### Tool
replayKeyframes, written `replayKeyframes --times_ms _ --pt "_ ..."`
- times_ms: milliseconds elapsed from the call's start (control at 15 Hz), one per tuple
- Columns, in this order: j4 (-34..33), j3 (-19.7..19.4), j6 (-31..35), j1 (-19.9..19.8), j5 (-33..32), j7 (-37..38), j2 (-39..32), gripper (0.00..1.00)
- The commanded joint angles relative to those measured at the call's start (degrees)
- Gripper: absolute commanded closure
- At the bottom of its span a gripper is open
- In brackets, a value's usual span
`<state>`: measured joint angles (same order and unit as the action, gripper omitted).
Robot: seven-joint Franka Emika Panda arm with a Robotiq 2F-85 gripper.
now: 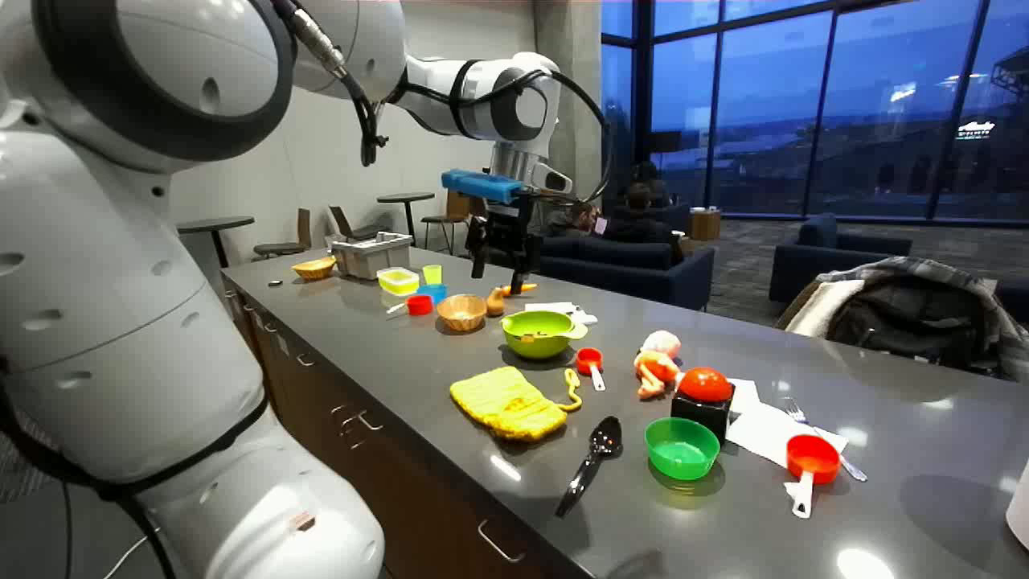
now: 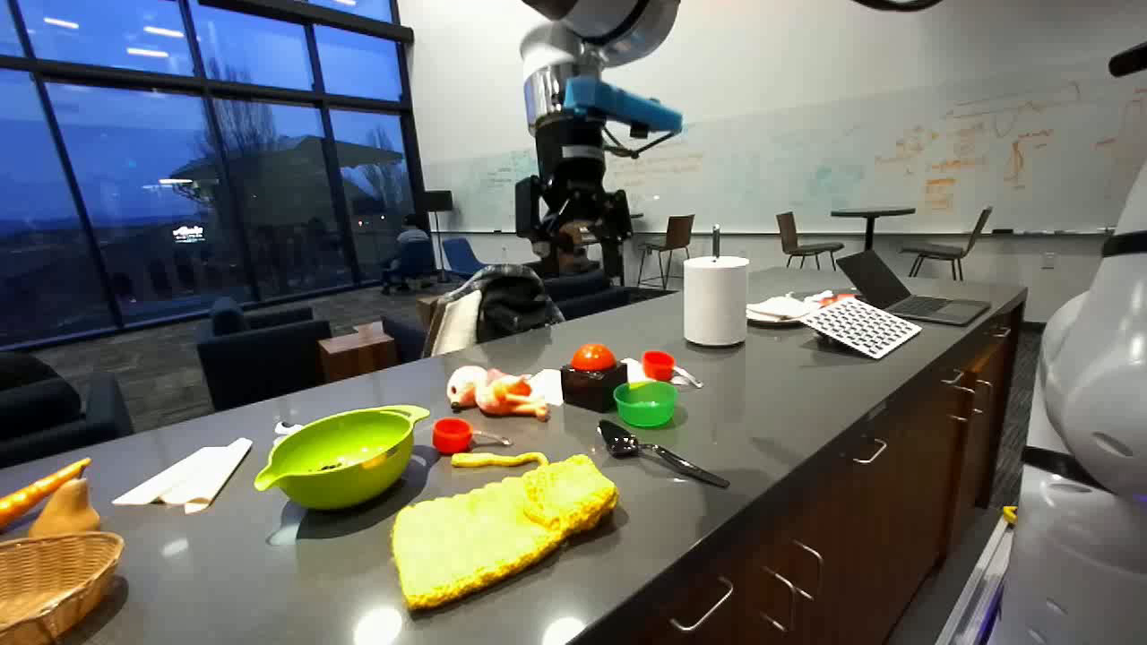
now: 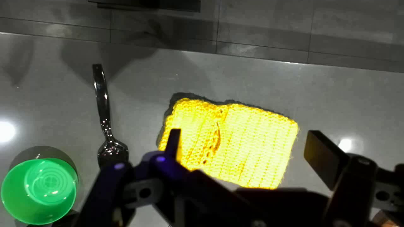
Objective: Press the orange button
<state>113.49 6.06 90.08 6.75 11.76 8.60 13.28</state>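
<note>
One orange domed button (image 1: 705,384), seated on a glossy black cube-shaped base (image 1: 699,414), stood on the long dark grey counter (image 1: 723,531); in an exterior view, toward the right and near part of it. Just beside the base, near side, a translucent green plastic cup (image 1: 682,452); could not tell whether the two touched. Pink-and-orange toy figure (image 2: 493,392) lay just left of the base in both exterior views. White paper sheets (image 1: 768,434) right of the base in an exterior view, a metal fork (image 1: 852,468) along their right side.

Black two-fingered gripper (image 1: 498,275) hung pointing down above the counter, well apart from the button. Fingers (image 3: 322,157) spread wide apart. In the wrist view a yellow knitted rectangular pouch (image 3: 249,145) showed between them, lying flat on the counter below. To its left, a glossy black plastic spoon (image 3: 105,121); farther left, the green cup.

Three red measuring cups with white handles in an exterior view: a near cup (image 1: 812,460), right of the button; a middle cup (image 1: 588,359), left of the button and near the lime-green plastic mixing bowl (image 1: 533,344); a far cup (image 1: 419,305), near a round woven basket (image 1: 462,318). Farther off on the left, a grey plastic crate (image 1: 374,261). In an exterior view also: a white paper roll (image 2: 715,300) upright, far and right of the button, and past it a dark laptop (image 2: 941,307) with its screen raised.
</note>
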Motion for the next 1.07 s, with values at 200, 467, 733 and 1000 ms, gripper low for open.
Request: replayKeyframes --times_ms 200,467,733,1000 --pt "-0.2 0.36 -0.08 -0.41 0.06 -0.07 -0.04 0.0" --pt "-0.32 0.16 -0.58 -0.75 -0.59 0.18 -0.47 0.0" --pt "-0.47 -0.99 -0.07 -2.16 -0.82 -0.18 -1.7 0.0" --pt "-1.16 -3.04 2.36 -4.08 0.88 -0.59 -3.05 0.0"
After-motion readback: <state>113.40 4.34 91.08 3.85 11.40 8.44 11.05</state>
